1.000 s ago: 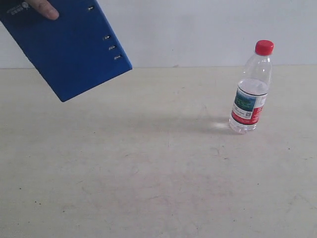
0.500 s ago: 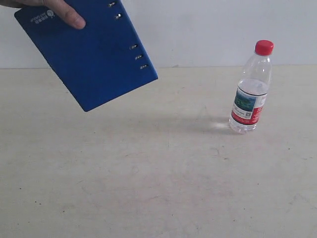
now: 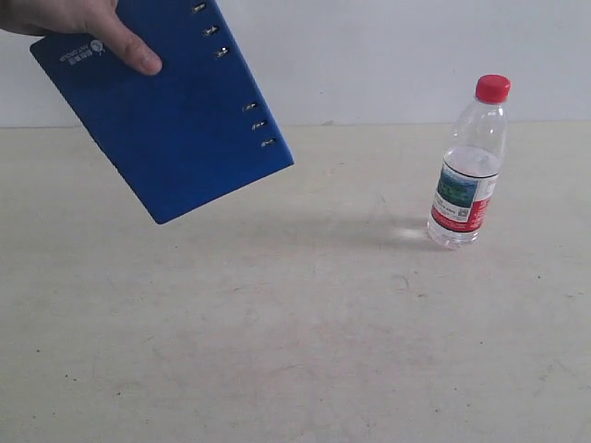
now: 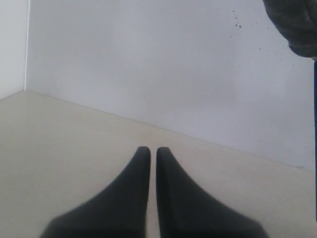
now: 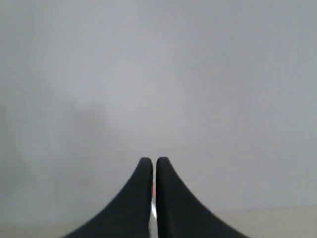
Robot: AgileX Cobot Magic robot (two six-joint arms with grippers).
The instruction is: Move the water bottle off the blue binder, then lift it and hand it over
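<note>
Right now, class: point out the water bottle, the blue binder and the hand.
water bottle (image 3: 464, 194), exterior view, on its label.
blue binder (image 3: 175, 129), exterior view, middle of cover.
hand (image 3: 88, 20), exterior view, near the thumb's base.

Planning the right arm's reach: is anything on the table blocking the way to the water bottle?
Nothing visible does. The water bottle stands apart on the table; the blue binder is held aloft by a hand, well aside.

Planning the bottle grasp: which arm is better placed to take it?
Right, probably: the water bottle stands on the table, at its right; a hand holds the blue binder up at the left.
</note>
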